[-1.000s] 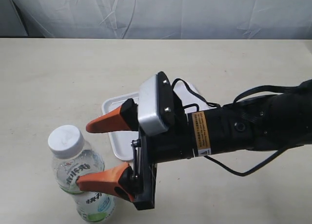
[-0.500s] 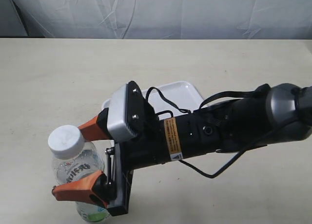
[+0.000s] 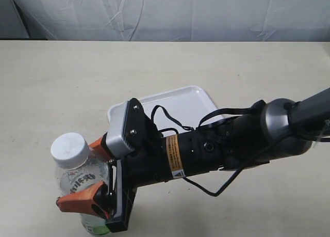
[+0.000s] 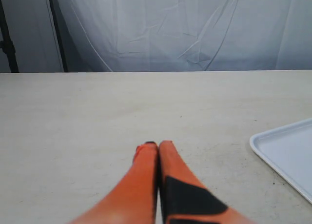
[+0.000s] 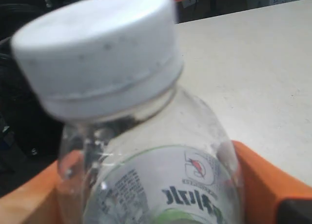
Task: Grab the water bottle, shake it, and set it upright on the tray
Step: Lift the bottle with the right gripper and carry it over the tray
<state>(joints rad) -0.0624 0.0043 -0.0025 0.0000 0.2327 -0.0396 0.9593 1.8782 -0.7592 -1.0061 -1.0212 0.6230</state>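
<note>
Your right claw (image 3: 77, 173) is spread about as wide as the bottle (image 3: 81, 179) and set around it, one orange finger on each side of the body just under the white cap. In the right wrist view the fingers (image 5: 258, 180) look to lie against the clear wall. That picture is blurred, so you cannot tell whether they press or only touch.

The bottle stands upright on the counter (image 3: 51, 82), off the tray (image 3: 191, 100), beside the tray's near left corner and apart from its rim. Its lower part shows beside the claw's mount.

The right arm lies across the tray's near edge and covers it. The tray's far edge and right corner show, and the part of its floor you can see is bare.

There is open counter to the left of the tray and beyond it, up to the counter's far edge, where a white cloth hangs.

Your left claw (image 4: 155, 146) is pressed closed with nothing between its fingers, low over the counter. The tray's corner (image 4: 287, 155) lies off to one side of it, well apart.
</note>
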